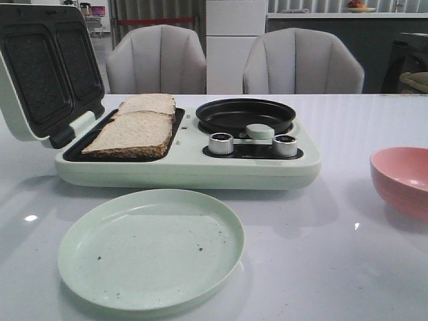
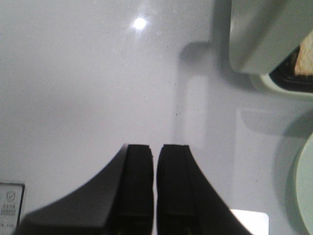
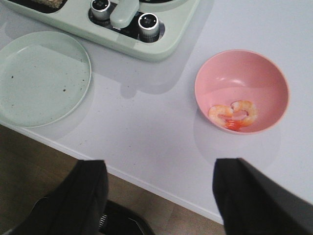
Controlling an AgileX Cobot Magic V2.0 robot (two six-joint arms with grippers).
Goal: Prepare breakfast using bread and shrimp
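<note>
Two slices of bread [image 1: 137, 127] lie side by side in the open sandwich tray of the pale green breakfast maker [image 1: 187, 164]; a corner of bread shows in the left wrist view [image 2: 304, 61]. A few orange-pink shrimp [image 3: 234, 115] lie in the pink bowl [image 3: 242, 90], which shows at the right edge of the front view [image 1: 403, 179]. My left gripper [image 2: 154, 149] is shut and empty above bare table, left of the maker. My right gripper [image 3: 159, 164] is open and empty over the table's front edge, short of the bowl. Neither gripper shows in the front view.
An empty pale green plate [image 1: 150, 247] lies in front of the maker and shows in the right wrist view [image 3: 41, 78]. A black frying pan [image 1: 245, 116] sits on the maker's right side behind two silver knobs [image 1: 221, 143]. The maker's lid [image 1: 47, 67] stands open at left. Two chairs stand behind the table.
</note>
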